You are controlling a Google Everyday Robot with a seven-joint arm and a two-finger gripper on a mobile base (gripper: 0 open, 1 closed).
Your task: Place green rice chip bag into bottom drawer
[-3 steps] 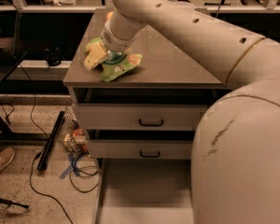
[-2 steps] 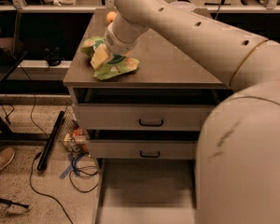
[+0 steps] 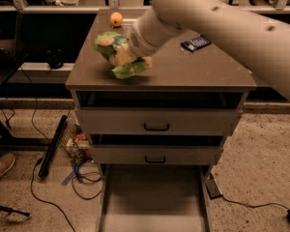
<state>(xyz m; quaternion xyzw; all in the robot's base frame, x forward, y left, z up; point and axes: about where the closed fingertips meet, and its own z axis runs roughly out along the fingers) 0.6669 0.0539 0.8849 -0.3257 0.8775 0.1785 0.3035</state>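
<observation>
Cabinet top (image 3: 183,71), grey-brown, fills the upper middle of the frame, and loose cables (image 3: 84,178) lie on the floor at lower left. Arm (image 3: 222,18) enters from the upper right and ends at the gripper (image 3: 126,57), left of centre over the top. Gripper is closed on the green rice chip bag (image 3: 115,45), pinching it across the middle so the pouch bunches out on both sides; nothing else is in the grasp. Bag's lower edge is at or just above the surface, with a shadow under it; I cannot tell whether it is fully clear. Orange (image 3: 116,19) sits behind the bag near the back edge and the dark blue wrapped bar (image 3: 195,43) lies to the right, both apart from the bag. Two upper drawers (image 3: 156,127) with black handles sit below the top. Bottom drawer (image 3: 154,197) is pulled well out at bottom centre, its flat floor showing. Handling note: I judge the bag light, soft and crinkly, slick film over air and brittle chips, so it will deform and may slip or swing. A mid-body pinch through the full thickness looks the safest hold; a corner grip would let it twist. Hard squeezing risks crushing the contents. Carry to the drawer is not yet done; I would lower close to the drawer floor before release, clear of the side rails.
</observation>
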